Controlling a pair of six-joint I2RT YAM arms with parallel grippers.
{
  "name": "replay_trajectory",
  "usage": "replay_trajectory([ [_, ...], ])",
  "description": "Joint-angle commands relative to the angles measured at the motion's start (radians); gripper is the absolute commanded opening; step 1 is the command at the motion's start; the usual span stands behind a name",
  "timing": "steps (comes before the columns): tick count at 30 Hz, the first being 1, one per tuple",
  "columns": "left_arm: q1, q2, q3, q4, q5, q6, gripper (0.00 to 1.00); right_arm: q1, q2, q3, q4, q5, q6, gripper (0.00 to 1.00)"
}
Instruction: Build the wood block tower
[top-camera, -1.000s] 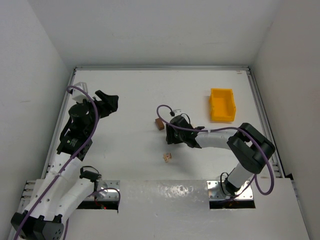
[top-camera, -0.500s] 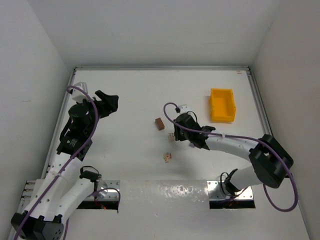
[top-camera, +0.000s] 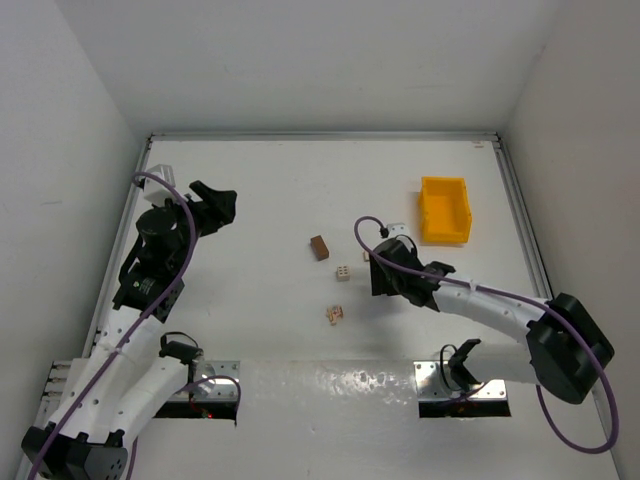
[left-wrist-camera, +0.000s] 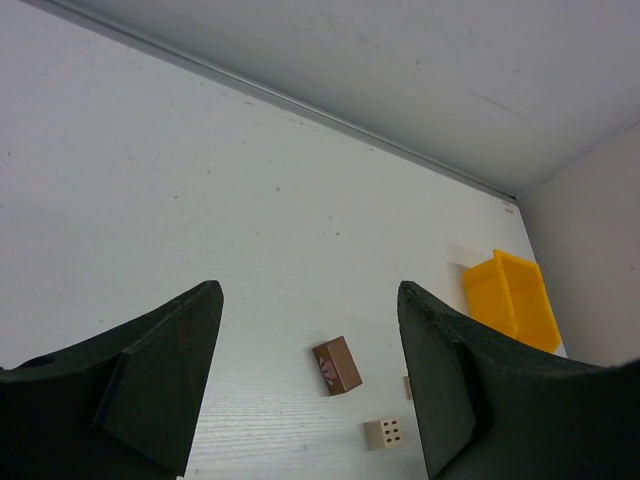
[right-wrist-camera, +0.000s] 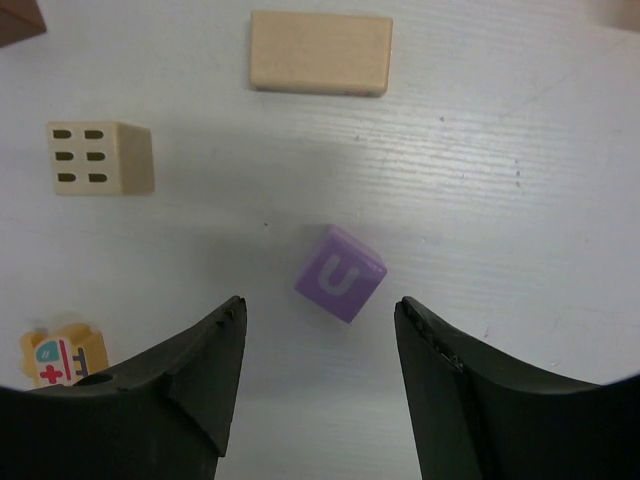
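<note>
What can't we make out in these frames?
- Purple U cube: top view, hidden under the right claw.
- Brown block: right wrist view, cut off by the top-left corner.
- Picture block: right wrist view, partly behind the right claw; top view, print too small to read.
- Plain tan block: left wrist view, mostly behind the left claw.

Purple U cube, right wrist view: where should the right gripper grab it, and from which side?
Grip two opposite side faces of the purple cube, coming straight down. It lies flat, U up, turned diagonal to the open right gripper, so I'd rotate the wrist first to square the pads with the faces. Nothing touches it.
</note>
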Motion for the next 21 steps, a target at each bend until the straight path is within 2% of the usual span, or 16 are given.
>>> replay_trajectory([
  [1, 0.008, -0.01, 0.018, 0.041, 0.002, 0.011, 0.68, -0.008, 0.004, -0.02, 0.005, -0.021, 0.052, 0.61],
  [11, 0.008, -0.008, 0.015, 0.047, 0.006, 0.009, 0.68, -0.039, 0.065, 0.0, 0.065, -0.069, 0.06, 0.58],
  [21, 0.008, -0.002, 0.015, 0.049, 0.009, 0.007, 0.68, -0.051, 0.104, 0.005, 0.101, -0.038, 0.023, 0.47],
])
